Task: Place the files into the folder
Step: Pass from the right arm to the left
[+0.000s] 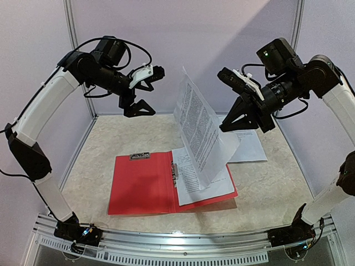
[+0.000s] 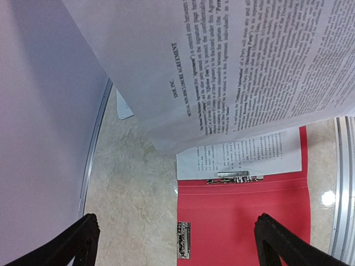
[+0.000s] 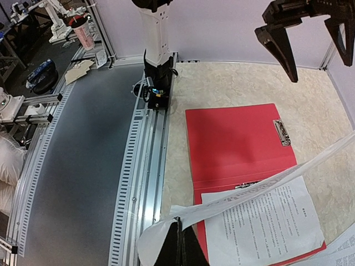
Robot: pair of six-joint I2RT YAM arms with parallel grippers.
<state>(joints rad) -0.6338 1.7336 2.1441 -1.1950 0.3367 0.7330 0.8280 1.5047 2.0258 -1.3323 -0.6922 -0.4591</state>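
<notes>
Presently the right gripper (image 3: 180, 244) pinches one printed sheet (image 1: 197, 130) tilted above the open red folder (image 1: 144, 185), which lies flat near the front edge of the desk (image 1: 277, 188) with a second sheet (image 1: 191, 187) on its right leaf; the left gripper (image 1: 154, 91) hangs wide open.

Beige marbled table (image 1: 277, 191), aluminium rail (image 1: 183, 245) along its near edge. Red folder (image 1: 141, 185) lies open and flat near the centre. Loose white printed files (image 1: 252, 149) lie flat beside the folder's far right corner; sheet count unclear.
</notes>
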